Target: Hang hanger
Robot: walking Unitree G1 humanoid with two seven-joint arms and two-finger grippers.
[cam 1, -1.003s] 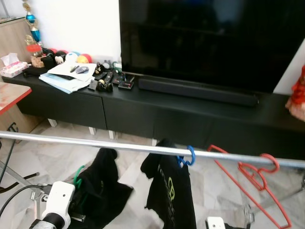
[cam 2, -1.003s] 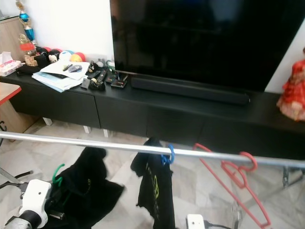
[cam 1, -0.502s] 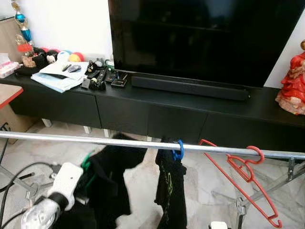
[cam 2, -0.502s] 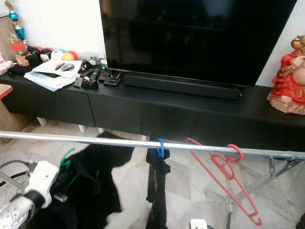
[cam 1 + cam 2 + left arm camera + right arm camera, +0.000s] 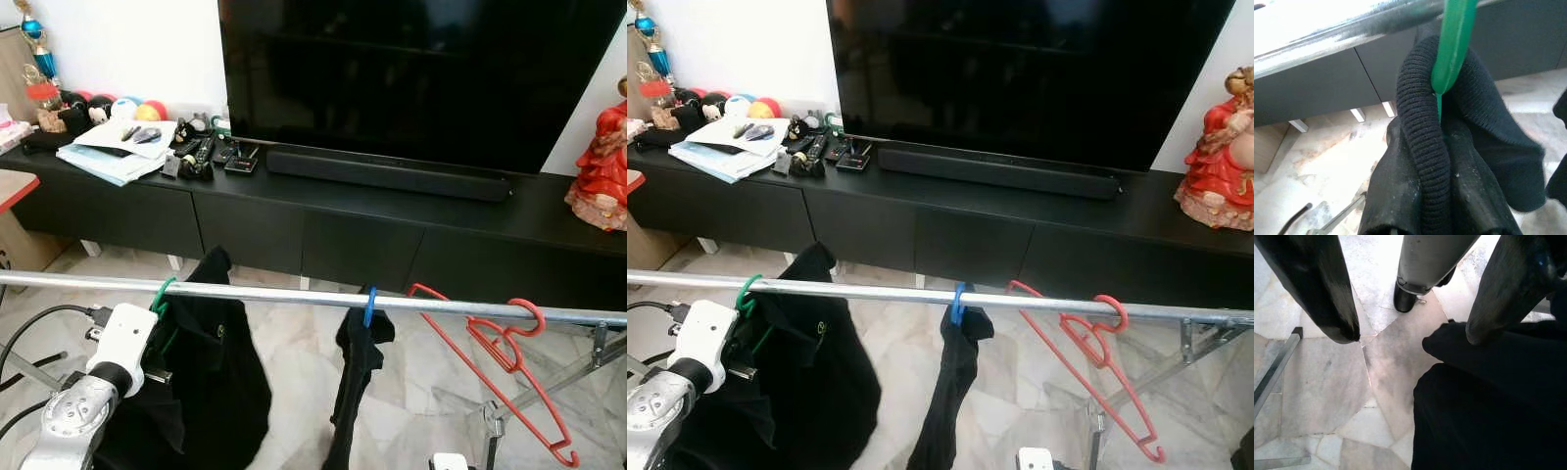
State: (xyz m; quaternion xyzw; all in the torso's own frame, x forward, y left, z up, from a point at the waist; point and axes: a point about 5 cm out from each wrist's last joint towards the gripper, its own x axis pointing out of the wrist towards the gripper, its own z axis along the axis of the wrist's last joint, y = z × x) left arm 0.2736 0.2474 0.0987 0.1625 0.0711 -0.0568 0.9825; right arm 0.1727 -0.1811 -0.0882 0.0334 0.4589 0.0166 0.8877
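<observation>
Three hangers on the metal rail (image 5: 294,295): green hanger (image 5: 162,290) with black garment (image 5: 220,372), blue hanger (image 5: 369,305), red hanger (image 5: 500,338). Left wrist view: left gripper (image 5: 1442,205) clamps the garment's collar at the green hanger. Right wrist view: right gripper (image 5: 1410,338) spread wide over marble floor (image 5: 1327,382).

You can see the left gripper (image 5: 1442,230) tips in the left wrist view, the black garment's collar pinched between them. The green hanger (image 5: 162,294) is mostly buried in that cloth. At the right edge, the red figurine (image 5: 600,162) and the rail (image 5: 294,296) get cut off.
</observation>
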